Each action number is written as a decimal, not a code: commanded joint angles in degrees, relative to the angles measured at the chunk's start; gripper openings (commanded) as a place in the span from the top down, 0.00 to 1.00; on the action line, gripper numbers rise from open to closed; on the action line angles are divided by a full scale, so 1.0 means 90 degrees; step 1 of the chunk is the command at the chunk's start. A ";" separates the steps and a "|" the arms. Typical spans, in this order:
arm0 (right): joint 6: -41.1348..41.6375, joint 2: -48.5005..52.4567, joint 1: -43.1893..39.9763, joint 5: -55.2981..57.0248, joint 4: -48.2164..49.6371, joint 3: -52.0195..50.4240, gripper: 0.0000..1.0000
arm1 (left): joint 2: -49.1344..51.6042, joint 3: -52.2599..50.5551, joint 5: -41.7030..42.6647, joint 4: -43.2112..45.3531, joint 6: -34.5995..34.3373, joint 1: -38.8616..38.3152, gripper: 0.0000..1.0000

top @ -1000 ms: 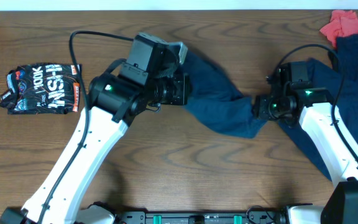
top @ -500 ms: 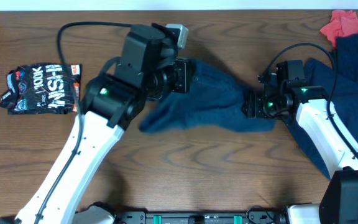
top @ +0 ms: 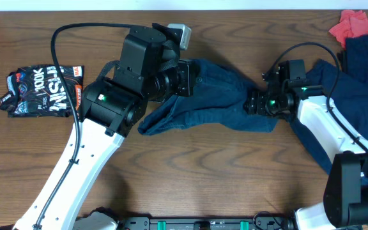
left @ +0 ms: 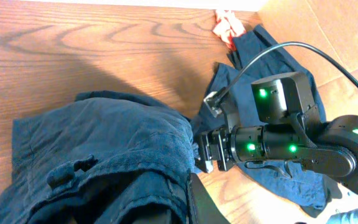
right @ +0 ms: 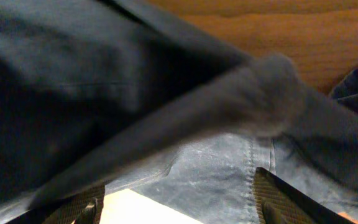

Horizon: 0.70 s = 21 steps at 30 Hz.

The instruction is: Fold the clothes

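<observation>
A dark navy garment (top: 219, 96) stretches across the table between my two grippers, with a loose fold hanging toward the front left. My left gripper (top: 188, 77) is shut on its left end; in the left wrist view bunched seamed fabric (left: 104, 155) fills the jaws (left: 188, 202). My right gripper (top: 252, 102) is at the garment's right end. In the right wrist view its fingers (right: 176, 208) stand wide apart, with navy fabric (right: 216, 174) lying between them. A second navy garment (top: 363, 76) lies at the right under the right arm.
A black printed snack bag (top: 43, 89) lies at the left. A red cloth (top: 353, 24) sits at the far right corner and also shows in the left wrist view (left: 229, 25). Cables loop over both arms.
My left gripper lifted and carried the garment's left end toward the back, and a fold dropped out at the front left. My right gripper moved left and slightly back.
</observation>
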 commanded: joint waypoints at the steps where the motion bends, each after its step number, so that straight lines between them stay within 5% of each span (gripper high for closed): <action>1: 0.1190 0.0036 0.0051 -0.0053 0.0192 -0.0002 0.25 | -0.0046 0.0187 -0.0172 0.0058 0.0109 0.0005 0.94; 12: 0.2511 -0.0792 -0.0663 -0.0952 0.0396 -0.0002 0.19 | -0.0046 0.0187 -0.0692 -0.0126 0.0182 0.0005 0.94; 21: 0.3519 -0.0486 -0.0355 -0.0755 0.0240 -0.0005 0.18 | -0.0046 0.0187 -0.0685 -0.0104 0.0180 0.0002 0.94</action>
